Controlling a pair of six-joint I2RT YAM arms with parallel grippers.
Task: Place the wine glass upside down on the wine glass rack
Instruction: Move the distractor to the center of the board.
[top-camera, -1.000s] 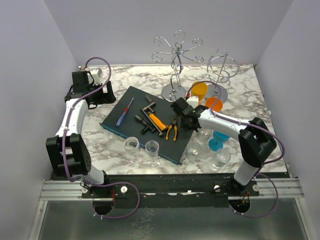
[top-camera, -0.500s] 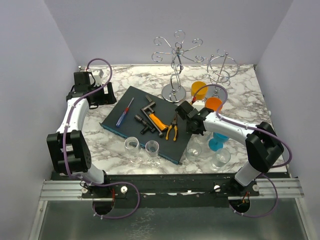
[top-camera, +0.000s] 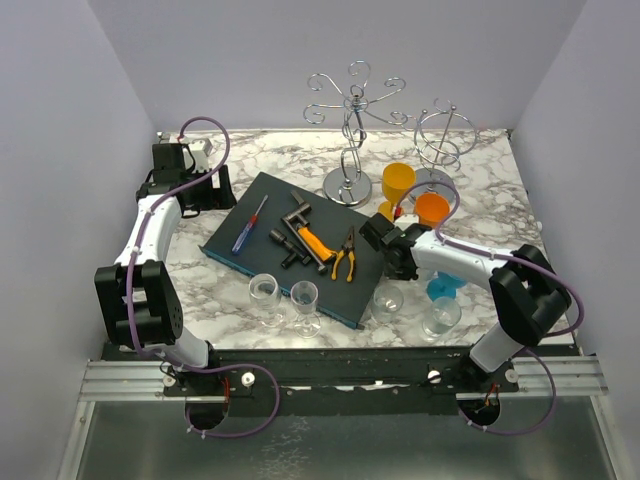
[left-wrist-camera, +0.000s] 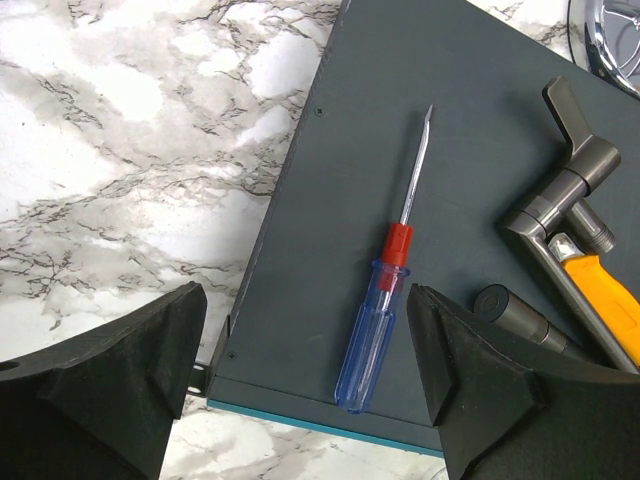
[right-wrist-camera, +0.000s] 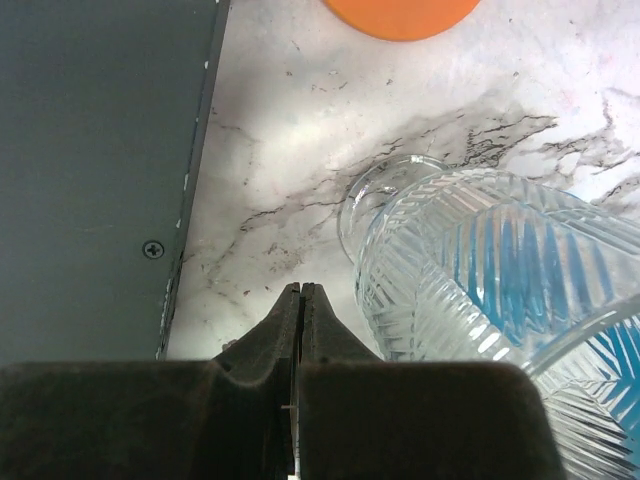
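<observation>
- Where the white, grey-veined marble-pattern tabletop (top-camera: 220, 300) reaches its left rear corner, the left gripper (left-wrist-camera: 308, 330) hangs over the left edge of a flat, matte dark-grey board (left-wrist-camera: 330, 150). Its black fingers stand wide apart with nothing between them.
- One screwdriver (left-wrist-camera: 388, 275) lies on the board. It has a clear blue handle, a red collar and a thin bright metal shaft.
- To its right on the board lie a grey metal tool (top-camera: 295, 228) with cylindrical parts, an orange-bodied tool (top-camera: 316, 243) and pliers (top-camera: 345, 258) with orange-and-black handles.
- Two clear wine glasses (top-camera: 263, 293) stand upright, mouths up, at the board's near edge, just beside each other.
- At the rear centre, the wine glass rack (top-camera: 352, 100) is bent chrome wire with looped arms on a round polished base. No glass hangs on it.
- Right of the board, the right gripper (right-wrist-camera: 300, 300) has its fingers pressed together and grips nothing.
- A ribbed wine glass (right-wrist-camera: 480, 270) of clear cut glass stands upright on the tabletop just beside this gripper. Blue shows through its wall.
- Two orange glasses (top-camera: 397, 180) stand behind the right arm. A blue glass (top-camera: 440, 288) and a plain clear glass (top-camera: 441, 318) stand near the front right.
- A second wire rack (top-camera: 445, 135) stands at the right rear.
</observation>
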